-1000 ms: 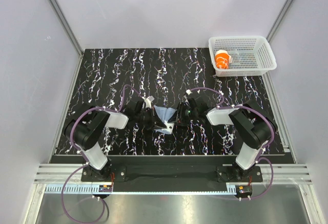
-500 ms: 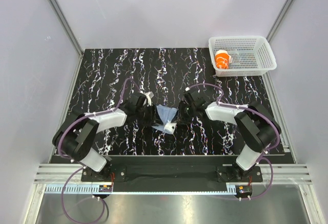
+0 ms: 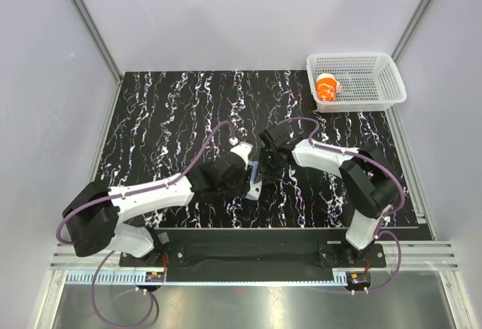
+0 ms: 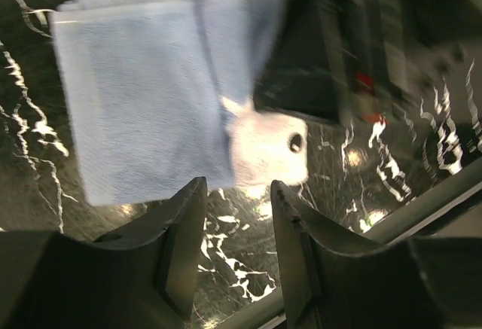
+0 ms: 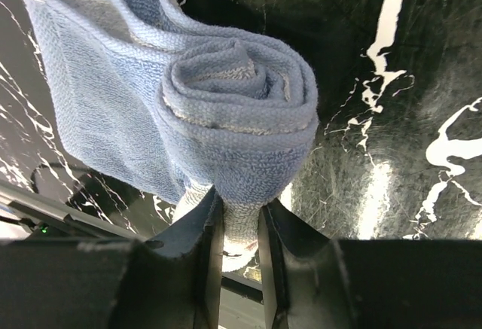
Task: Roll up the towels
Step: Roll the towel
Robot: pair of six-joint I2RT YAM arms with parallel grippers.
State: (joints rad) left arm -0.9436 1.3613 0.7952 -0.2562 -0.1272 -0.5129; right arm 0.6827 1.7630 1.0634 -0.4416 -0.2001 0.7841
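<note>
Lying near the middle of the table [image 3: 166,111], the blue-grey towel [image 5: 226,118] is partly rolled. In the right wrist view one end is wound into a tight spiral, its layers showing as rings of soft looped pile with a paler stripe along the hem. The unrolled part trails away up and to the left as a flat folded flap. From the left wrist view the same towel [image 4: 143,95] appears as a flat rectangle with stitched edges, thickening into the roll on its right side. A white patch with a small dark spot sits at its lower right corner. In the top view only a sliver of the towel [image 3: 254,172] shows between the two grippers.

The right gripper [image 5: 237,212] has its fingers drawn in narrow on the lower edge of the roll, with cloth pinched between them. The left gripper [image 4: 235,193] hangs just beside the towel's near edge, its fingers moderately apart with only bare table between them. Seen from above, the left gripper [image 3: 239,175] and right gripper [image 3: 262,169] meet over the towel from opposite sides.

The orange towel [image 3: 327,88] is well apart from all this, rolled into a short cylinder. It stands in the left end of the white mesh basket [image 3: 392,88] at the table's far right corner.
</note>
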